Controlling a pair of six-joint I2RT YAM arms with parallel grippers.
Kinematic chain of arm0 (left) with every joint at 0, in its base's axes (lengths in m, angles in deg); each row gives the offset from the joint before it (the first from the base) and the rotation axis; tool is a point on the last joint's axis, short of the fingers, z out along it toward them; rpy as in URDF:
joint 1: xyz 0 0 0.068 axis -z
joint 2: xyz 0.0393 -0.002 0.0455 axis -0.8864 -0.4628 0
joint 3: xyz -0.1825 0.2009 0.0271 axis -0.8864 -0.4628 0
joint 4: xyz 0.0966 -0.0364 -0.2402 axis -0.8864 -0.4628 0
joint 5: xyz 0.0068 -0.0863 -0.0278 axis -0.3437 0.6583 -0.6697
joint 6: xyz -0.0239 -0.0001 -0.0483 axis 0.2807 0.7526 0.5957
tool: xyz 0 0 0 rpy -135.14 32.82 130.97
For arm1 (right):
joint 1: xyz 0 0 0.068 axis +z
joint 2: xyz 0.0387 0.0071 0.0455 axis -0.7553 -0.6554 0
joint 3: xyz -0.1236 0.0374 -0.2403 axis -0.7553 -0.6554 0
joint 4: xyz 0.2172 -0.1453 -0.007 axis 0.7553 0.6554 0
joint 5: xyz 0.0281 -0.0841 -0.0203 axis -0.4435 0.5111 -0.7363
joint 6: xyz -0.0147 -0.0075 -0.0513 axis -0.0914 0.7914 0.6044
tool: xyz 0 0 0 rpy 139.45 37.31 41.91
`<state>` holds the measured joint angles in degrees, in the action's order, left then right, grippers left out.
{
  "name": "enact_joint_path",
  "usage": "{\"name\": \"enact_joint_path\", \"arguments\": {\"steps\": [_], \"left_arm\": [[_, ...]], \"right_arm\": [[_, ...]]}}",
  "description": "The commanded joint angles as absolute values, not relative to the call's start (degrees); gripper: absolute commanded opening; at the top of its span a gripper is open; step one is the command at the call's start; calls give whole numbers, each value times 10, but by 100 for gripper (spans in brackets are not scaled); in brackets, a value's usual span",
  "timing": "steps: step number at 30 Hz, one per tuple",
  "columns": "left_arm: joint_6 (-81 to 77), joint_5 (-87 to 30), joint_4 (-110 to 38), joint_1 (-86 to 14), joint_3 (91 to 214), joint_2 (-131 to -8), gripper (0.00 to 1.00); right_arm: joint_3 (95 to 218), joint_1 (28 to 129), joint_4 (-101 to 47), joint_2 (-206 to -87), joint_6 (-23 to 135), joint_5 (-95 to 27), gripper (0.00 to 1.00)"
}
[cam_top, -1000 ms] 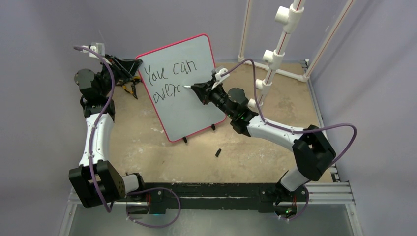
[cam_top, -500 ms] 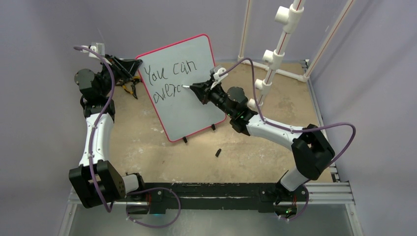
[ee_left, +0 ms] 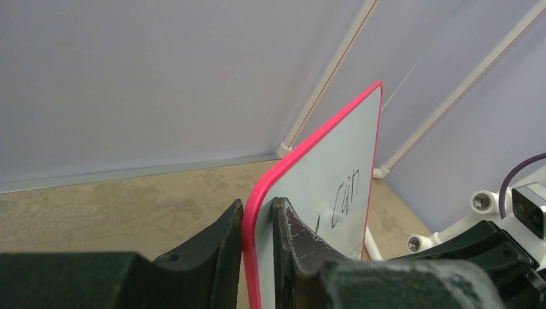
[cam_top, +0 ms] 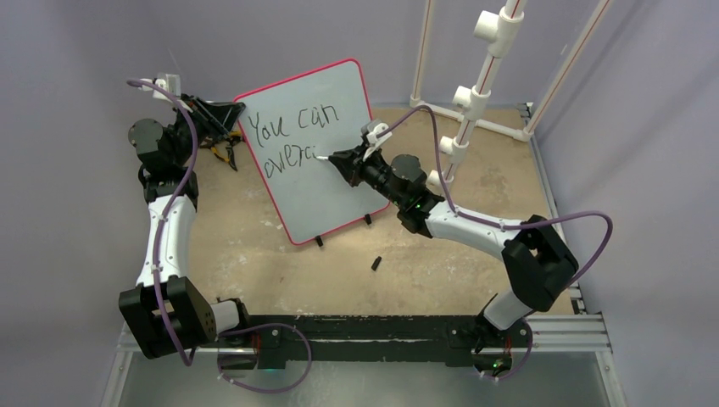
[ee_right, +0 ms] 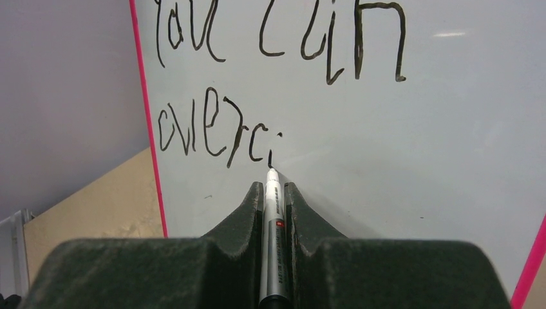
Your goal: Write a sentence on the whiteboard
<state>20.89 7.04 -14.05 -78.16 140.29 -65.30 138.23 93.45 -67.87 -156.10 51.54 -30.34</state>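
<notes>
Desk [cam_top: 475,254] undisturbed; right jaws, pinching the marker [ee_right: 273,193], have dipped, starting a stroke after "overc"; the sentence [ee_right: 212,129] remains unfinished; left jaws clamp the whiteboard [ee_left: 322,180] rim.

The whiteboard [ee_right: 418,161] just ahead of the right gripper [ee_right: 269,188] is smooth and faintly glossy, with a soft highlight up and right of the gripper. The sentence [ee_right: 212,129] on it is matt black ink. The marker [ee_right: 273,212] in that gripper has a silvery satin barrel and a white plastic tip. The fingers [ee_right: 238,219] are dark, matt, grainy plastic. The left gripper [ee_left: 257,209] looks alike, with one finger scuffed pale. The rim [ee_left: 250,257] between its fingers is smooth, bright pink plastic. Below both grippers the table [cam_top: 280,254] is tan, rough and mottled.
</notes>
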Motion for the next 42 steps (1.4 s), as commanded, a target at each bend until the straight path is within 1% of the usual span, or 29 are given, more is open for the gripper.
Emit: {"name": "enact_joint_path", "arguments": {"steps": [1, 24, 36, 42], "left_arm": [[210, 79, -139, -783, 1397, -653, 17], [211, 80, -138, -784, 1397, -654, 17], [212, 81, -137, -784, 1397, -654, 17], [214, 80, -136, -784, 1398, -655, 17]], "right_arm": [[1379, 933, -673, -1536, 520, -257, 0], [1439, 933, -691, -1562, 534, -259, 0], [1429, 933, -684, -1566, 530, -251, 0], [1402, 933, -686, -1550, 524, -242, 0]]}}
